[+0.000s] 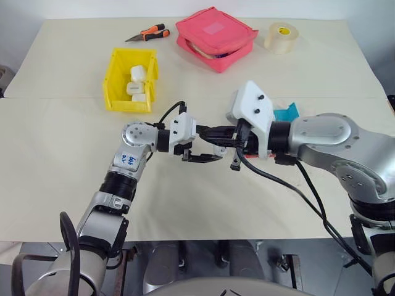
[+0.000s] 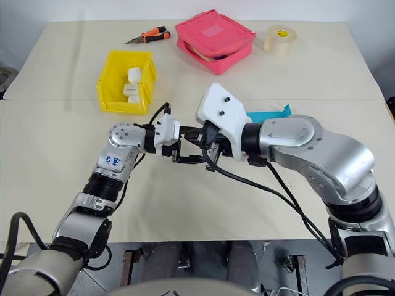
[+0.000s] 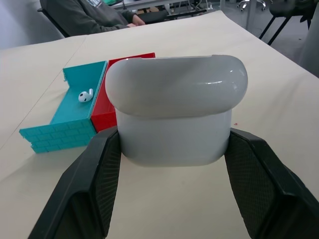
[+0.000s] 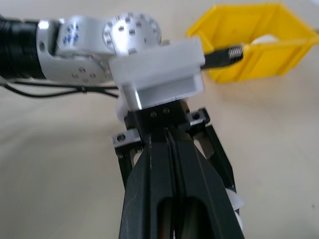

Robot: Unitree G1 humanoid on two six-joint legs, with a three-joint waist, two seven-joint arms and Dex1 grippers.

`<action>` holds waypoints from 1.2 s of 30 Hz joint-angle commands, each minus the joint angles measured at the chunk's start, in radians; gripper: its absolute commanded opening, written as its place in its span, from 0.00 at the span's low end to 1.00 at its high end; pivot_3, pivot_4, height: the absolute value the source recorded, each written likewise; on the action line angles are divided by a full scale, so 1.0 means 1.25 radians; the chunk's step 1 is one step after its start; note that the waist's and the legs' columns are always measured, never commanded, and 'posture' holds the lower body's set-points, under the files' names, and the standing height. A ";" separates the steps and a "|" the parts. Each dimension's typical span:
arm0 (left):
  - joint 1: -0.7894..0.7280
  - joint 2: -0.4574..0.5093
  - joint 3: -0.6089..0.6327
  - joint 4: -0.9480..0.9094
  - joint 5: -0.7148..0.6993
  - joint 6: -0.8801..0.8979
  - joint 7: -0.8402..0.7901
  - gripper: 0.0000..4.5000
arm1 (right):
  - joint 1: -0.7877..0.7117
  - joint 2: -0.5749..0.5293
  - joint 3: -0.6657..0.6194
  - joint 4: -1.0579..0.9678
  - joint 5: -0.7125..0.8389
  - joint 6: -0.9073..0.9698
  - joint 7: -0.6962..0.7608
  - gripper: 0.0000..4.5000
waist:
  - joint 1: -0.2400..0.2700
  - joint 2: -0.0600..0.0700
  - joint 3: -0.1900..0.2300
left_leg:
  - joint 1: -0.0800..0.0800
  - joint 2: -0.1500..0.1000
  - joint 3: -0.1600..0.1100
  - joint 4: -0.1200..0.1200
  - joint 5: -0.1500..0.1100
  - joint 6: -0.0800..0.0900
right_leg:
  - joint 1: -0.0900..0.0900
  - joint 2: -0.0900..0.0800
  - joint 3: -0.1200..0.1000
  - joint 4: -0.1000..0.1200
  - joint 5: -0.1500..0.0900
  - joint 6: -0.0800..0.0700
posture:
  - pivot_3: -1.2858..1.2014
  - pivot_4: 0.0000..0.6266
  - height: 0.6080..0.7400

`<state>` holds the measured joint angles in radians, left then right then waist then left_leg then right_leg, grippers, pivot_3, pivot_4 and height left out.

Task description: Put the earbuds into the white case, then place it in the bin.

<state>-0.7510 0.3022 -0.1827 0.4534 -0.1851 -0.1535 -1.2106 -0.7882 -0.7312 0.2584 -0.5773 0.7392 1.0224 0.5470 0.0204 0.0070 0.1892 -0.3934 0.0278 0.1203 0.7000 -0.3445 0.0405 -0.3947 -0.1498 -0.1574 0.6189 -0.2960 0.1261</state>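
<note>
left tool (image 3: pixel 169 199) pinching one white case (image 3: pixel 174 117); right tool (image 4: pixel 172 149) pressed together. one earbud (image 3: pixel 85 95) lying in blue tray (image 3: pixel 75 107). three white cases in yellow bin (image 1: pixel 117 83).

L tool (image 3: pixel 169 194) clamped round case, R tool (image 4: pixel 169 144) fingers pressed together, tips meeting.

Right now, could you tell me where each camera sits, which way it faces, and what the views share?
Left eye: on the head, looking forward and down at the table; both arms meet mid-picture, with the bin beyond.
Right eye: the same head camera's other eye, the same scene.
Left wrist: along the left fingers, which clamp the closed case; blue tray with one earbud behind.
Right wrist: along the shut right fingers, facing the left wrist.
Shared: the right wrist view and both eyes show the bin.
</note>
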 commanded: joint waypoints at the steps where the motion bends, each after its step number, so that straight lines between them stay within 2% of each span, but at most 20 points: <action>1: -0.010 -0.006 0.011 -0.008 -0.004 -0.029 0.015 0.61 | -0.007 -0.013 -0.002 0.010 -0.048 -0.022 0.031 0.01 | 0.000 0.000 0.000 | 0.000 0.000 0.000 0.000 0.000 0.000 | 0.000 0.000 0.000 0.000 0.000 0.000 | 0.52 0.24 1.00; 8: 0.018 0.000 0.074 -0.074 -0.057 -0.005 0.066 0.61 | 0.091 -0.171 -0.095 0.070 -0.129 -0.069 0.112 0.01 | 0.001 -0.001 0.001 | 0.000 0.000 0.000 0.000 0.000 0.000 | 0.000 0.000 0.000 0.000 0.000 0.000 | 0.52 0.24 1.00; 10: 0.030 0.000 0.092 -0.096 -0.072 0.003 0.084 0.61 | 0.121 -0.189 -0.149 0.082 -0.122 -0.082 0.127 0.01 | 0.000 -0.001 0.001 | 0.000 0.000 0.000 0.000 0.000 0.000 | 0.000 0.000 0.000 0.000 0.000 0.000 | 0.52 0.24 1.00; 12: 0.043 0.000 0.114 -0.120 -0.087 0.019 0.111 0.61 | 0.153 -0.175 -0.229 0.095 -0.095 -0.092 0.132 0.01 | 0.000 -0.001 0.001 | 0.000 0.001 0.000 0.000 0.000 0.000 | 0.000 0.000 0.000 0.000 0.000 0.000 | 0.52 0.24 1.00; 16: 0.061 -0.012 0.184 -0.149 -0.109 0.035 0.222 0.61 | 0.275 -0.088 -0.402 0.110 -0.007 -0.204 0.204 0.01 | 0.002 -0.002 0.001 | 0.001 0.001 0.000 0.000 0.000 0.000 | 0.001 0.001 0.000 -0.001 0.000 0.000 | 0.52 0.24 1.00; 20: 0.064 -0.012 0.245 -0.127 -0.094 0.026 0.341 0.61 | 0.388 -0.067 -0.457 0.149 0.000 -0.292 0.304 0.01 | 0.004 -0.002 0.001 | 0.001 0.000 0.000 0.000 0.000 0.000 | 0.001 0.000 0.000 0.000 0.000 0.001 | 0.52 0.24 1.00; 23: 0.061 -0.002 0.299 -0.116 -0.085 0.013 0.435 0.61 | 0.444 -0.077 -0.458 0.211 -0.018 -0.348 0.382 0.13 | 0.003 -0.002 0.001 | 0.001 0.000 0.000 0.000 0.000 0.001 | 0.002 0.000 0.001 -0.001 0.001 0.002 | 0.52 0.24 1.00; 26: 0.052 0.017 0.342 -0.108 -0.074 0.010 0.516 0.61 | 0.441 -0.071 -0.465 0.257 -0.004 -0.391 0.439 0.33 | 0.003 -0.002 0.001 | 0.002 0.000 0.000 0.000 0.000 0.001 | 0.002 0.000 0.000 -0.001 0.001 0.002 | 0.52 0.24 1.00; 30: 0.047 0.061 0.383 -0.072 -0.040 0.011 0.620 0.61 | 0.385 -0.064 -0.454 0.303 0.014 -0.423 0.492 0.63 | -0.001 -0.002 0.001 | 0.002 0.000 0.000 0.000 0.001 0.001 | 0.002 0.001 0.001 -0.001 0.001 0.002 | 0.52 0.24 1.00; 34: 0.022 0.097 0.375 0.003 -0.003 0.024 0.676 0.61 | 0.323 -0.061 -0.420 0.373 -0.017 -0.447 0.520 0.93 | 0.004 -0.003 0.001 | 0.002 0.000 0.000 0.000 0.001 0.001 | 0.002 0.000 0.001 -0.001 0.001 0.002 | 0.52 0.24 1.00; 35: 0.008 0.104 0.374 0.035 0.002 0.030 0.688 0.61 | 0.308 -0.061 -0.412 0.390 -0.025 -0.452 0.525 1.00 | 0.006 -0.003 0.001 | 0.002 0.000 0.000 0.000 0.001 0.001 | 0.002 0.000 0.000 -0.001 0.001 0.002 | 0.52 0.24 1.00; 36: -0.006 0.110 0.372 0.068 0.005 0.040 0.694 0.61 | 0.294 -0.062 -0.404 0.405 -0.031 -0.455 0.528 1.00 | 0.007 -0.003 0.001 | 0.002 0.000 0.000 0.000 0.001 0.001 | 0.002 0.000 0.000 -0.001 0.001 0.002 | 0.52 0.24 1.00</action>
<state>-0.7133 0.4233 0.2766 0.5080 -0.1918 -0.1080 -0.3660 -0.4040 -0.8075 -0.2452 -0.0877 0.7121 0.4762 1.1922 0.0286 0.0028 0.1907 -0.3910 0.0272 0.1201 0.7004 -0.3437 0.0415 -0.3919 -0.1500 -0.1572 0.6182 -0.2949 0.1283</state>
